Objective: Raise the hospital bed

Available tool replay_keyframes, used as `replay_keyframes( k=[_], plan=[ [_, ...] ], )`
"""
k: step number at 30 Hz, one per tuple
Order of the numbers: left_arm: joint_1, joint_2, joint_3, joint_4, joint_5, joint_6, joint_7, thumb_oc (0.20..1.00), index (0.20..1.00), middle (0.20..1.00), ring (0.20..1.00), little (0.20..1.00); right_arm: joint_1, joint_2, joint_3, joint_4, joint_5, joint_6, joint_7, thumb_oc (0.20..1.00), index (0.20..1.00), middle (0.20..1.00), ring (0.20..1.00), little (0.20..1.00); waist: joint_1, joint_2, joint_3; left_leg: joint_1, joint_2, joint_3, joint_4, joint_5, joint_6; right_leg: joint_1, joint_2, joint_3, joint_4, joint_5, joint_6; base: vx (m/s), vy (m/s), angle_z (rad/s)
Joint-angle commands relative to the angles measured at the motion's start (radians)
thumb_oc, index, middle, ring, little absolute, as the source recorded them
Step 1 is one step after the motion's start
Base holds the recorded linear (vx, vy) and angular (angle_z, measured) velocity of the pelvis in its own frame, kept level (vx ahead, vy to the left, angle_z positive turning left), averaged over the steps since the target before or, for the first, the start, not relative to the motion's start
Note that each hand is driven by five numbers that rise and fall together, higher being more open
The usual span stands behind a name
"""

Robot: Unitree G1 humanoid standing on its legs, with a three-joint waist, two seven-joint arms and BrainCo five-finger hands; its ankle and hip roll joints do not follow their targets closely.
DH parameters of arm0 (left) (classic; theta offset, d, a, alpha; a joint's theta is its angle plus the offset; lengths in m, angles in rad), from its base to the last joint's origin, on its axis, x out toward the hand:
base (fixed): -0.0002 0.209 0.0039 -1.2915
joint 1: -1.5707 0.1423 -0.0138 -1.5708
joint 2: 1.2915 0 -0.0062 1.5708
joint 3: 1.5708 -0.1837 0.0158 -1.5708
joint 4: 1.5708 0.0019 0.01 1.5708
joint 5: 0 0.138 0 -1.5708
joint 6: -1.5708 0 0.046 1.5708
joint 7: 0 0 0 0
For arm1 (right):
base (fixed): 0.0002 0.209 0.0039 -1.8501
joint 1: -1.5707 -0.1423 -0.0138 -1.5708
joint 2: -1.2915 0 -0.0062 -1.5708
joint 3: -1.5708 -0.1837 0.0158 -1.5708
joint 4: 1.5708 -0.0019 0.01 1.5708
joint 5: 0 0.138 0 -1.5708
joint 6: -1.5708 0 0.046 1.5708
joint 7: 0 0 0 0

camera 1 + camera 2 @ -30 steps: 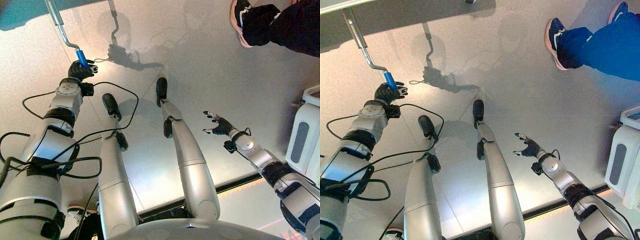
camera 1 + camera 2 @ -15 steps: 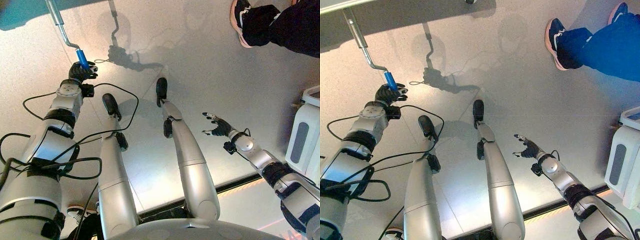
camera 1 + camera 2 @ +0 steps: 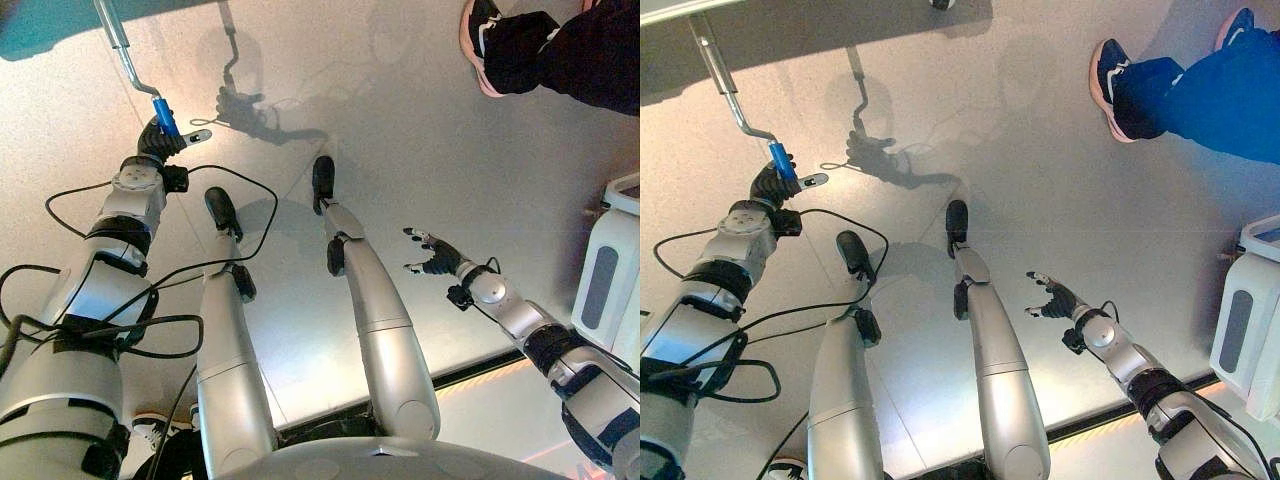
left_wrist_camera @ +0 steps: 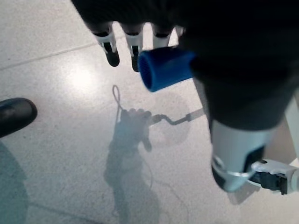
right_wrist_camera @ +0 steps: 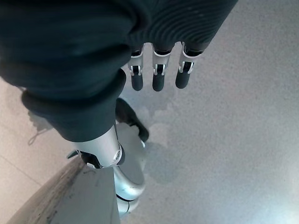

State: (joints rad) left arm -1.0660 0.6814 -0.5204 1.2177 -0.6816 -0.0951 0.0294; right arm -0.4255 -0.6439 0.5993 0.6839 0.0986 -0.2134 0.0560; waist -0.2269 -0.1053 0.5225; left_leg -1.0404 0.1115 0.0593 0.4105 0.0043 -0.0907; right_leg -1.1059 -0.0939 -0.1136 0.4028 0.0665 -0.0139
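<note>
Left eye view: L hand (image 3: 160,140) sits at the blue grip (image 3: 165,117) of the bed crank (image 3: 128,60), which is a bent silver rod coming down from the bed edge (image 3: 60,25) at the far left. Palm and open fingers are at the grip's lower end; thumb sticks out straight to the side. R hand (image 3: 436,257) hangs over bare grey floor (image 3: 400,130), well apart from the crank, fingers spread and relaxed, holding nothing. A person's dark trouser leg and shoe (image 3: 480,40) stand far right of the crank. White unit (image 3: 608,270) at the right edge.

Right eye view: same layout. Crank rod (image 3: 725,85) angles from the bed edge to the grip at the L hand. Person's leg shows blue here.

L wrist view: blue grip end pokes out between the dark palm cover and the fingers (image 4: 111,46), fingers not closed over it; thumb (image 4: 238,154) extended, off the grip.

R wrist view: fingers (image 5: 158,77) straight, in a row, nothing between them, floor beyond.
</note>
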Motion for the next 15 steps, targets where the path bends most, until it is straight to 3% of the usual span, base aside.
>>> replay_keyframes(
  k=[1, 15],
  plan=[
    [0.006, 0.041, 0.027, -0.033, 0.007, -0.022, 0.006, 1.0, 1.0, 1.0, 1.0, 1.0, 0.125, -0.069, 0.011, -0.032, -0.016, -0.006, 0.006, 1.0, 1.0, 1.0, 1.0, 1.0, 0.023, -0.016, -0.002, 0.0, 0.001, -0.035, 0.096, -0.027, -0.002, 0.011, -0.012, 0.048, 0.028, 0.007, 0.131, 0.0, 0.0, 0.0],
    [-0.045, 0.052, 0.006, -0.026, 0.02, -0.024, 0.008, 1.0, 1.0, 1.0, 1.0, 1.0, 0.135, -0.064, 0.018, -0.025, -0.018, -0.009, 0.012, 1.0, 1.0, 1.0, 1.0, 1.0, 0.024, -0.013, -0.002, -0.007, -0.002, -0.037, 0.11, -0.031, 0.0, 0.005, -0.014, 0.052, 0.042, 0.004, 0.133, 0.0, 0.0, 0.0]
  ],
)
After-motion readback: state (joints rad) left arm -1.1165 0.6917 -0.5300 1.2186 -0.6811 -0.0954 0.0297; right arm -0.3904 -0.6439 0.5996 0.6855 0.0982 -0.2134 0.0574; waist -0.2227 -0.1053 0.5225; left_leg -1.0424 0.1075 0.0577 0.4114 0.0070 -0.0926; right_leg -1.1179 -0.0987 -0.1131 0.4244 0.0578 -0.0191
